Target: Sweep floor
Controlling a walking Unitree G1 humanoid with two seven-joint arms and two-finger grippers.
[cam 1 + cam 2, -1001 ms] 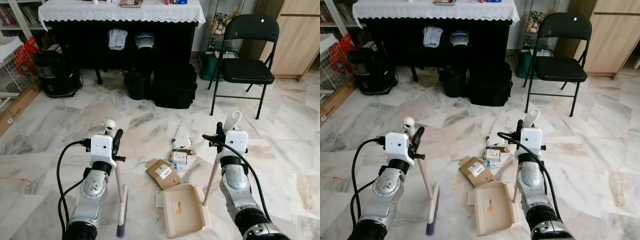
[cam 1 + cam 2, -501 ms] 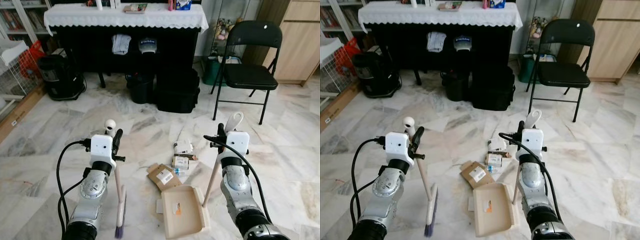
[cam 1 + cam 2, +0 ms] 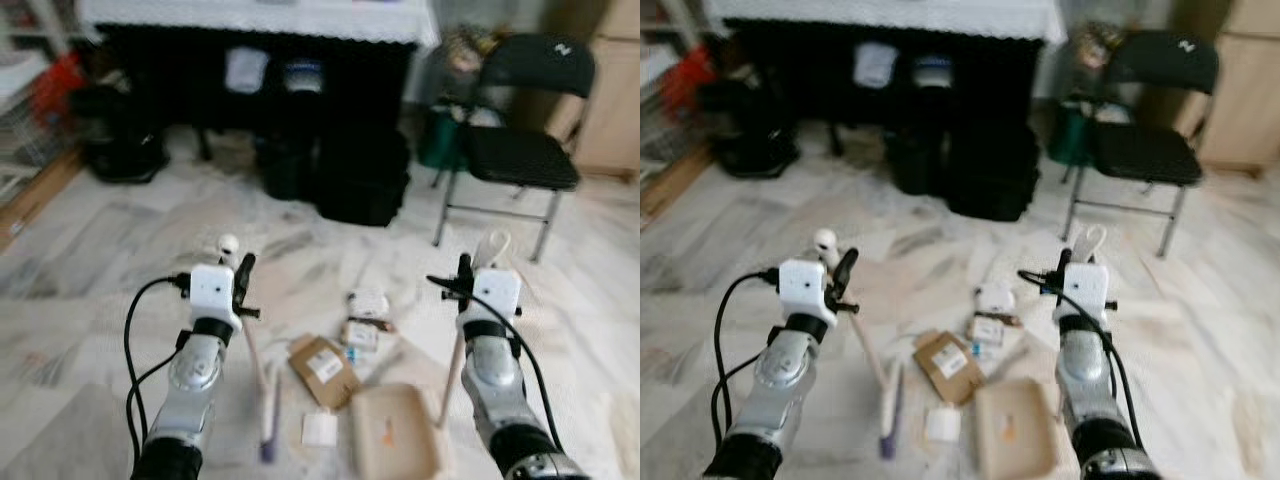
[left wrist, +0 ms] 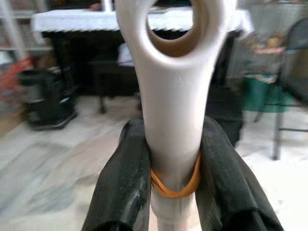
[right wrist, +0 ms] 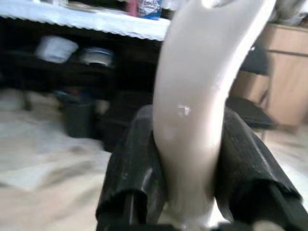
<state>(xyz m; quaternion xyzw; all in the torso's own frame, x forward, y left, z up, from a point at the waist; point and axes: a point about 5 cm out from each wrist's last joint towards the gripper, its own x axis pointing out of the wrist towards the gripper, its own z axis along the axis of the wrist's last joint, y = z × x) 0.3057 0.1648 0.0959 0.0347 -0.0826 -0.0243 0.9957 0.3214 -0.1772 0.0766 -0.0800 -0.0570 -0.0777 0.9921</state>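
Broom (image 3: pixel 262 400) is standing tilted on the marble floor (image 3: pixel 90 300), bristles down, left gripper (image 4: pixel 175 163) clamping its white handle just above an orange rubber band (image 4: pixel 175 188). Right gripper (image 5: pixel 185 159) is pinching the dustpan (image 3: pixel 392 442) handle. Dustpan is lying flat beside a cardboard piece (image 3: pixel 323 368) and small boxes (image 3: pixel 362 318). Folding chair (image 3: pixel 520 150) well behind. Head views are blurring.

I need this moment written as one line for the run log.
left gripper: shut on broom handle | right gripper: shut on dustpan handle | litter: on floor ahead | view: blurred
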